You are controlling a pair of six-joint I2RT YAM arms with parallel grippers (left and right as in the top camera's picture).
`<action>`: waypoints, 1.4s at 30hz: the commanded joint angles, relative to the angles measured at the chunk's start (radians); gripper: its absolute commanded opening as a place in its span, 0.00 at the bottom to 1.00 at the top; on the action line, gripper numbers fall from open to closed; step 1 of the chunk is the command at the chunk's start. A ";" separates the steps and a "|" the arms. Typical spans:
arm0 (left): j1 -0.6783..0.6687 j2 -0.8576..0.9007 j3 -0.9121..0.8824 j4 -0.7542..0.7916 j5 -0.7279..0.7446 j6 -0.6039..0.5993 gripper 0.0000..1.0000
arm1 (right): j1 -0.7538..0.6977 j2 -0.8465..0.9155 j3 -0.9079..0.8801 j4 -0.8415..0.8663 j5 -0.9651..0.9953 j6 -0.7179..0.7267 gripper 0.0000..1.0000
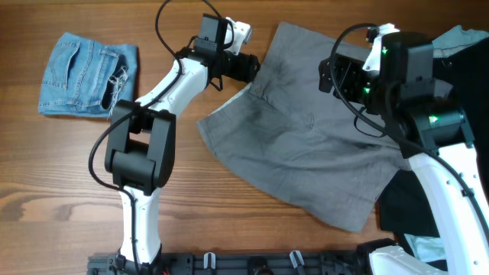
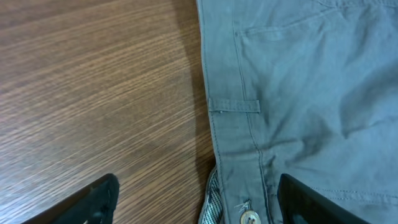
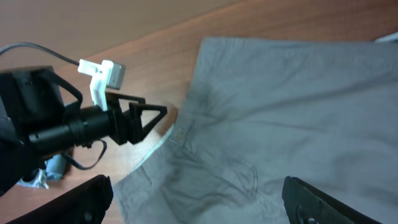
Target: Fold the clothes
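Note:
A pair of grey shorts [image 1: 306, 137] lies spread and a little creased across the middle of the wooden table. My left gripper [image 1: 250, 69] is open at the shorts' waistband on their left side, low over the cloth; in the left wrist view the waistband with a belt loop and a button [image 2: 250, 217] lies between the open fingers [image 2: 199, 202]. My right gripper [image 1: 336, 76] is open and empty above the upper right part of the shorts; in the right wrist view [image 3: 199, 196] the grey cloth [image 3: 280, 124] fills the space under it.
Folded blue denim shorts [image 1: 85, 72] lie at the far left of the table. Dark clothes [image 1: 409, 206] and a light blue garment [image 1: 462, 38] lie at the right edge, partly under my right arm.

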State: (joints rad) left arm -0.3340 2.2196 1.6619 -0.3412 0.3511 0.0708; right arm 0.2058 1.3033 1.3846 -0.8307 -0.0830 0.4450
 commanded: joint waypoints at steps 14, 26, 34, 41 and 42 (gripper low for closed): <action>-0.106 0.171 0.008 -0.138 -0.401 -0.229 0.04 | -0.003 0.011 0.012 -0.105 -0.029 -0.001 0.91; 0.512 0.043 0.011 -0.391 -0.172 -0.275 0.43 | -0.003 0.132 0.011 -0.201 0.065 -0.050 0.86; 0.518 -0.165 0.029 -0.405 0.041 -0.205 0.68 | -0.003 0.552 0.011 -0.094 -0.008 -0.053 0.46; 0.517 -0.324 0.029 -0.589 -0.014 -0.118 0.69 | -0.002 0.849 0.011 0.085 -0.140 -0.052 0.17; 0.518 -0.329 0.029 -0.649 -0.089 -0.118 0.69 | -0.008 0.869 0.010 0.049 -0.057 -0.032 0.06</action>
State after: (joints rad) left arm 0.1871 1.9163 1.6951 -0.9180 0.3645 -0.0963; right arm 0.2008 2.0789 1.4059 -0.7391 -0.1818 0.3954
